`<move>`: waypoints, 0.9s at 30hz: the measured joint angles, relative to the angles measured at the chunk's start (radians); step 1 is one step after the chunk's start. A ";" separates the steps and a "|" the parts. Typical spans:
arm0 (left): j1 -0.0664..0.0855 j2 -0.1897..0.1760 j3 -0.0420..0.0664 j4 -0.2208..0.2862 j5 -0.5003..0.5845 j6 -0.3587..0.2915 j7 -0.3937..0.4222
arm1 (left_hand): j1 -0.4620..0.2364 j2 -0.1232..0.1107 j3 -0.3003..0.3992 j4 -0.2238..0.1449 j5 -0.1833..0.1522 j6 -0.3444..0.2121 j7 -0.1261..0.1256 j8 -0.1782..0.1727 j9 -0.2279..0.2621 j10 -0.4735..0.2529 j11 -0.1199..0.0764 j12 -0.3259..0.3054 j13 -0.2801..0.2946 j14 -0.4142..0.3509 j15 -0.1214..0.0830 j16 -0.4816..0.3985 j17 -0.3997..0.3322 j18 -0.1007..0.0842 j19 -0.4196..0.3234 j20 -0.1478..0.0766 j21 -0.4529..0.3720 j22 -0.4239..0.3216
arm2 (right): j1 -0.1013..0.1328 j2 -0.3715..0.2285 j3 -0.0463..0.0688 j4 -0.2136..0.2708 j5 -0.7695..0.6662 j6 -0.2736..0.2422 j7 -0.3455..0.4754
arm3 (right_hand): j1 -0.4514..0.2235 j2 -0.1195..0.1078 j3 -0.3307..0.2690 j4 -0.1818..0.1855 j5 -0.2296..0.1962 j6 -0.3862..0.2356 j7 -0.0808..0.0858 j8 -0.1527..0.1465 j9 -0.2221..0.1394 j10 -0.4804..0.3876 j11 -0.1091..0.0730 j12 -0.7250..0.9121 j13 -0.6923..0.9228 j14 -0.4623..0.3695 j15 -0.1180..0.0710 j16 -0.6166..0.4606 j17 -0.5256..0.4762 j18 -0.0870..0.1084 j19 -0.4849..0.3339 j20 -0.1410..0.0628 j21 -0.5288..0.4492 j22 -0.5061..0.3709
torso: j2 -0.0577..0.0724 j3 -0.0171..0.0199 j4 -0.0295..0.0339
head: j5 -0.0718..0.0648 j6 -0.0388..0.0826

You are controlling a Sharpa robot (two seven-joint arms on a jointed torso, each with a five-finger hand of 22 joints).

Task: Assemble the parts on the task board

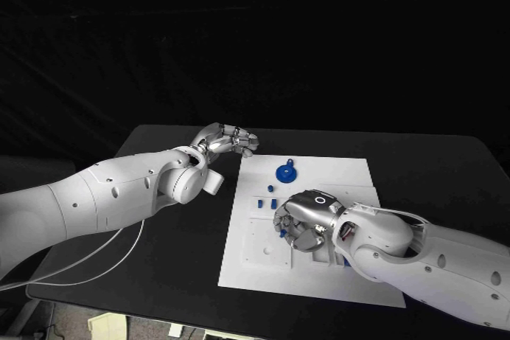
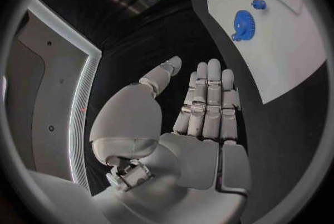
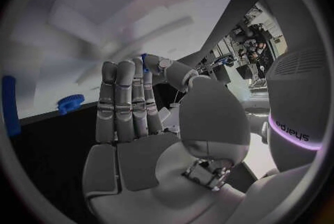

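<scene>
The task board [image 1: 319, 273] lies flat in the middle of the black tabletop [image 1: 159, 281], and the blue parts sit on its upper half: a round gear [image 1: 285, 172] near the far edge, with a few smaller blue pieces [image 1: 262, 203] in a row below it. My right hand [image 1: 301, 226] hangs over the middle of the board, palm turned down toward it. In the right wrist view a thin blue part [image 3: 144, 62] shows between my thumb and fingertips [image 3: 124, 71], so I judge that I am pinching it there, high in the fingertips, so that its lower end stays free to go into a seat on the board. I cannot tell which recess it is meant for, as my hand hides that patch of the board.

My left hand [image 1: 225, 141] waits off the board's far left corner, just beside the edge and touching nothing. Its fingers lie partly curled and side by side, the thumb apart, and it holds nothing. I take it that it stays there to keep out of the right hand's way while remaining near the gear
</scene>
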 measured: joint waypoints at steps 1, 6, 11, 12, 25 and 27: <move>0.000 0.000 0.000 0.000 0.000 0.000 0.000 | 0.000 0.000 0.000 0.000 0.000 0.000 0.000 0.000 0.000 0.000 0.000 0.000 0.000 0.000 0.000 0.000 0.001 0.000 0.000 0.000 0.000 0.000 | 0.000 0.002 -0.003 0.000 -0.002 0.002 0.000 | 0.000 0.000 0.000 0.000 0.000 -0.001 -0.001 0.002 0.000 0.000 0.000 0.000 0.000 -0.001 -0.001 0.000 0.000 0.000 0.000 0.000 0.000 0.000 | 0.000 0.0000 0.0000 | 0.000 0.000; 0.000 0.000 0.000 0.000 0.000 0.000 0.000 | 0.000 0.000 0.000 0.000 0.000 0.000 0.000 0.000 0.000 0.000 0.000 0.000 0.000 0.000 0.000 -0.004 0.001 0.000 0.000 0.000 0.000 0.000 | 0.001 0.011 -0.009 -0.006 -0.004 0.008 -0.001 | 0.000 0.000 0.000 0.000 0.000 0.002 0.002 0.003 -0.001 0.000 0.000 -0.004 0.001 -0.002 -0.002 0.000 0.000 0.000 0.000 0.000 0.000 0.000 | 0.000 -0.0007 0.0000 | -0.001 -0.001; 0.000 0.000 0.000 0.000 0.000 0.000 -0.001 | 0.000 0.000 0.000 0.000 0.000 0.000 0.000 0.000 0.000 0.000 0.000 0.000 -0.001 0.000 0.000 -0.004 0.002 0.000 0.000 0.000 0.000 0.001 | 0.003 0.012 -0.012 -0.007 0.001 0.011 -0.001 | -0.003 0.003 -0.004 -0.004 0.016 0.002 0.002 0.003 0.000 0.000 0.000 -0.007 0.001 -0.002 -0.002 -0.009 0.001 -0.001 0.000 0.000 0.000 0.000 | 0.000 -0.0007 0.0000 | -0.001 -0.002; 0.000 0.000 0.000 0.000 0.000 0.000 -0.001 | 0.000 0.000 0.000 0.000 0.000 0.000 0.000 0.000 0.000 0.000 0.000 0.000 -0.001 0.000 0.000 -0.004 0.002 0.000 0.000 0.000 0.000 0.001 | 0.004 0.012 -0.012 -0.007 0.002 0.011 0.000 | -0.005 0.005 -0.008 -0.005 0.021 0.002 0.002 0.003 0.000 0.000 0.000 -0.010 0.001 -0.002 -0.002 -0.011 0.001 -0.001 0.000 0.000 0.000 0.000 | 0.000 -0.0007 0.0000 | -0.002 -0.002; 0.000 -0.002 0.000 0.000 0.000 0.000 -0.004 | 0.000 0.000 0.000 0.000 0.000 -0.004 -0.004 0.000 0.000 0.000 0.000 0.000 -0.001 0.000 0.000 -0.004 0.003 0.000 0.000 0.000 0.000 0.001 | 0.004 0.002 -0.014 -0.010 0.045 -0.004 0.014 | -0.058 -0.025 -0.091 -0.011 0.054 -0.115 0.055 -0.069 -0.012 -0.080 0.017 -0.085 0.001 -0.059 0.039 -0.071 -0.023 0.018 -0.064 0.024 -0.031 -0.006 | 0.000 -0.0003 -0.0007 | -0.002 -0.002; 0.000 -0.002 0.000 0.000 0.000 0.000 -0.004 | 0.000 0.000 0.000 0.000 0.000 -0.004 -0.004 0.000 0.000 0.000 0.000 -0.004 -0.001 0.000 0.000 -0.004 0.003 0.000 0.000 0.000 0.000 0.001 | 0.003 -0.001 -0.015 -0.009 0.053 -0.013 0.019 | -0.058 -0.028 -0.122 -0.013 0.050 -0.142 0.069 -0.085 -0.020 -0.101 0.025 -0.095 0.001 -0.068 0.046 -0.080 -0.029 0.019 -0.078 0.030 -0.037 -0.006 | 0.000 -0.0002 -0.0007 | -0.002 -0.001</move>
